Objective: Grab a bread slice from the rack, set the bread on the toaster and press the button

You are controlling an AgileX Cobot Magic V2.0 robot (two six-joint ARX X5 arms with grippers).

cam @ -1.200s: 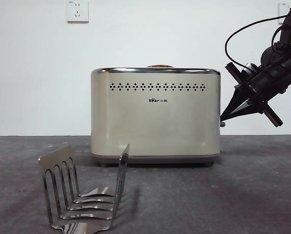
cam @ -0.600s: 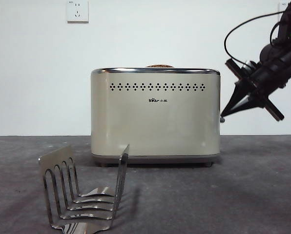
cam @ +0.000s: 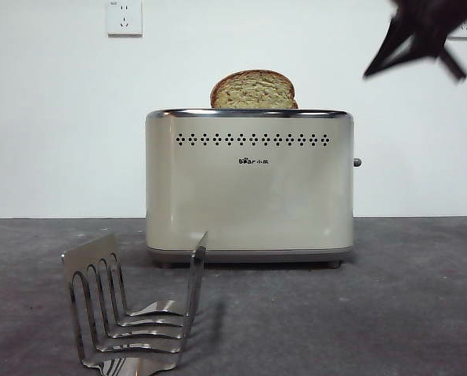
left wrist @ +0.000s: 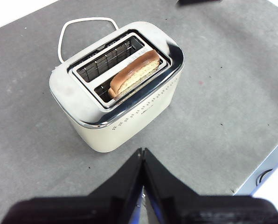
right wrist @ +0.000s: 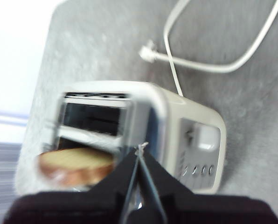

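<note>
The slice of bread stands in the near slot of the cream toaster, its domed top well above the chrome rim. It also shows in the left wrist view and, blurred, in the right wrist view. The dark button sticks out of the toaster's right side. The steel rack stands empty in front. My right gripper is shut and empty, high above and to the right of the toaster. My left gripper is shut and empty, high over the table in front of the toaster.
A white power cable loops behind the toaster, also in the right wrist view. A wall socket is at the upper left. The table's edge runs close by.
The bread has risen out of the slot. The button has moved up the toaster's side. My right gripper has lifted away from the button to the top right corner.
</note>
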